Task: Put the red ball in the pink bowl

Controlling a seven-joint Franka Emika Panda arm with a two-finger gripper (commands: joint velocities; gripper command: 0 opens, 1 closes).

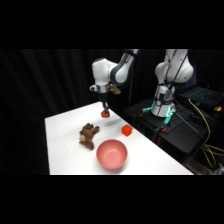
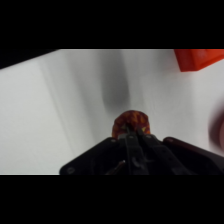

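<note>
We are logging the red ball [image 1: 105, 113] as sitting in the hand [image 1: 105, 111], clear of the desk [image 1: 65, 130], over its far middle part. In the wrist view the red ball [image 2: 131, 122] is showing as a small, rounded, red-orange lump at the tip of the hand [image 2: 131, 131], with a soft grey shadow lying on the white surface beyond it, which we are reading as a sign that it is hanging above the desk rather than resting on it. The hand is closed narrowly around the ball; we are not able to make out the separate fingers.

The relation that matters: the pink bowl [image 1: 111, 153] is lying nearer to the camera than the hand and slightly to the right of it, well apart and lower. We are judging that the carry needs to go toward the near edge and then downward over the bowl's opening. The ball, being round, is giving us no long axis to align.

Other things on the desk: the brown plush toy [image 1: 88, 135] is lying to the left of the bowl, between the hand and the near edge, and the red-orange cube [image 1: 126, 130] is sitting to the right of that line; the cube [image 2: 199, 58] is also showing at the top right corner of the wrist view.
</note>
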